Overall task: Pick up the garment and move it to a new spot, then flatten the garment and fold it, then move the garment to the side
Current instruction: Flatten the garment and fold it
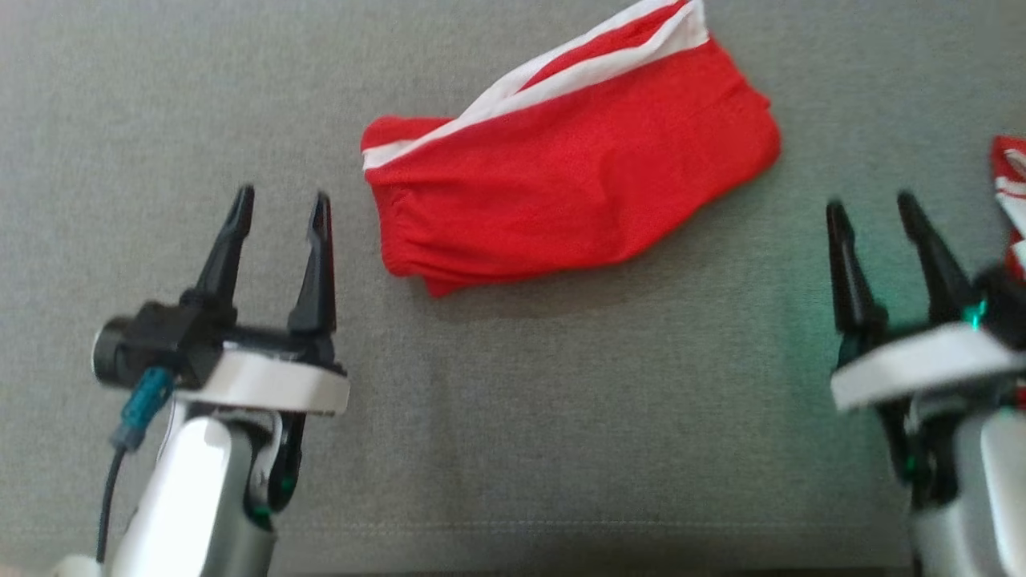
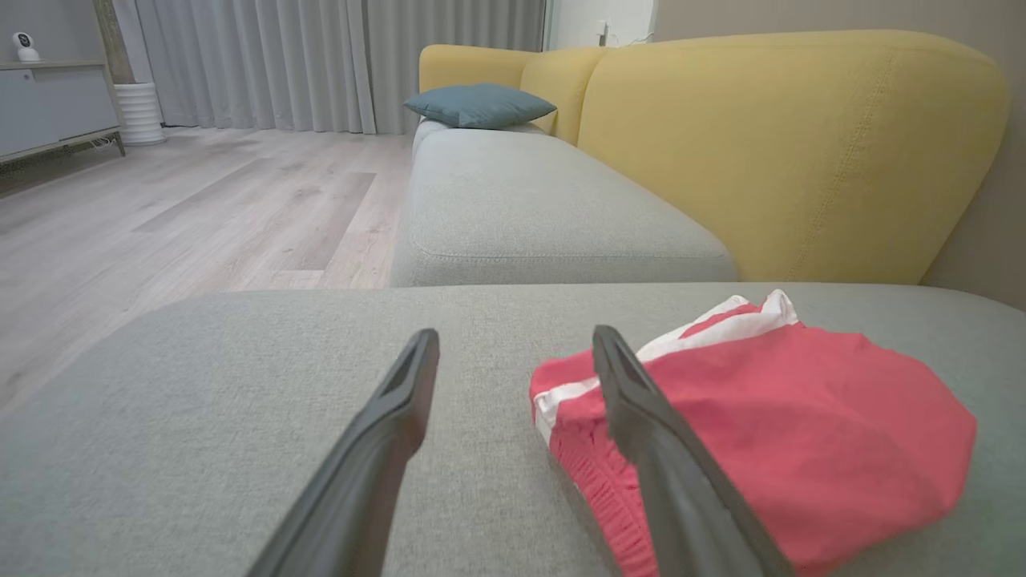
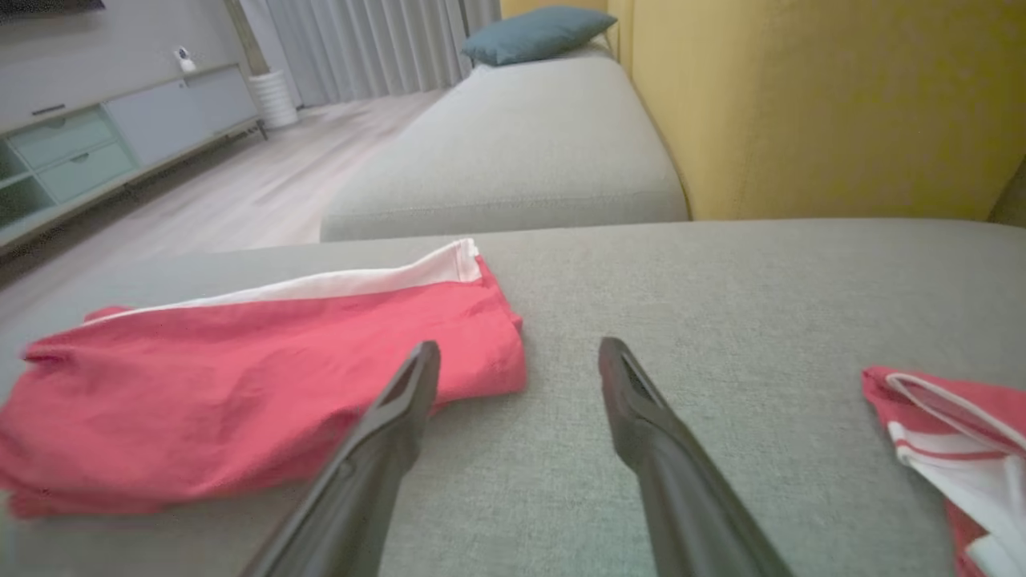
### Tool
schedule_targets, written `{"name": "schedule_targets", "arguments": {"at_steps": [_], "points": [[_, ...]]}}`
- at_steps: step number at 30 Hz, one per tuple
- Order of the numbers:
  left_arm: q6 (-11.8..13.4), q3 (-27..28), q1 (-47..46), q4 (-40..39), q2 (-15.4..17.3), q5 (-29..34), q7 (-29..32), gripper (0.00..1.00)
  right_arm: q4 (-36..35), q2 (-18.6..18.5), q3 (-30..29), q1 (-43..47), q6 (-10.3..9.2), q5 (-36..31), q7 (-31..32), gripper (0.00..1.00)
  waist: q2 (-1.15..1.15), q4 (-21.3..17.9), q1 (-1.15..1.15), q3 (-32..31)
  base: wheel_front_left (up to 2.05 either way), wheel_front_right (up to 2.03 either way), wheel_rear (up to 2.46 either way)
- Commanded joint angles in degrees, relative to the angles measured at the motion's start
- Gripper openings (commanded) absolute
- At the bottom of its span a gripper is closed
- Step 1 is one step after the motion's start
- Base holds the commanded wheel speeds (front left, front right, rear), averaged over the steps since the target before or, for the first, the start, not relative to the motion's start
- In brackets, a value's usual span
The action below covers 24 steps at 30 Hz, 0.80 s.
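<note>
jaws both sides spread wide, gripping nothing. left jaws poised low over grey sofa seat, tips aimed fwd; right jaws likewise, well apart from left.

red garment w/ white side stripe lying on the seat btwn the two sets of jaws & a bit beyond the tips. gathered waistband end just ahead-right of left jaws; far end ahead-left of right jaws. touching neither. looks loosely bunched: layers skewed, edges not matched, slightly puffy at the end nearer right jaws.

second red-white piece just right of right jaws, partly cut off by frame edge; identity unclear.

judging by that: not flattened or folded yet, so step in hand = picking garment up to move it to a new spot. not yet gripped.

next move, prob: bring jaws in low at an edge, pinch thru all layers at once, not top layer only. lift only a little, carry over, set down w/o dragging. keep clear of second piece.
</note>
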Motion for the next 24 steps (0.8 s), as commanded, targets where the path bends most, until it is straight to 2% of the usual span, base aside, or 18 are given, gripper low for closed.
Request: {"name": "schedule_targets", "arguments": {"at_steps": [1,10,16,19,21,22,24], "points": [[-0.6,2.5,-3.1,-2.3,0.4,0.6,-0.3,1.00,0.7,-2.4,1.9,-5.4,-0.04,1.1,1.5,1.00,0.00,1.3,0.00,2.1,0.00,0.00,0.00],[-2.3,2.8,-6.2,-1.7,-1.8,1.4,-0.3,1.00,17.6,-8.2,7.6,-23.0,-0.04,5.4,10.9,1.00,0.00,4.5,0.00,6.2,0.00,0.00,0.00],[-3.4,3.4,-7.2,-1.0,-3.0,2.1,-0.3,1.00,27.8,-8.9,9.3,-30.1,-0.04,7.0,16.9,1.00,0.00,5.6,0.00,7.1,0.00,0.00,0.00],[-3.7,3.6,-7.2,-0.8,-3.3,2.3,-0.3,1.00,29.9,-8.6,10.1,-31.3,-0.04,8.0,18.7,1.00,0.00,5.8,0.00,7.1,0.00,0.00,0.00],[-3.9,4.0,-7.1,-0.7,-3.6,2.6,-0.3,1.00,30.7,-8.4,10.9,-32.0,-0.04,9.2,18.9,0.17,0.00,5.7,0.00,7.0,0.00,0.00,0.00],[-3.9,4.2,-7.0,-0.6,-3.7,2.7,-0.3,1.00,30.9,-8.3,11.1,-31.9,-0.04,9.6,18.6,0.00,0.00,5.5,0.00,6.9,0.00,0.00,0.00],[-4.2,4.7,-6.6,-0.4,-3.9,3.1,-0.3,1.00,30.4,-7.9,11.3,-30.6,-0.04,10.7,16.4,0.00,0.00,4.8,0.00,6.0,0.00,0.00,0.00]]}}
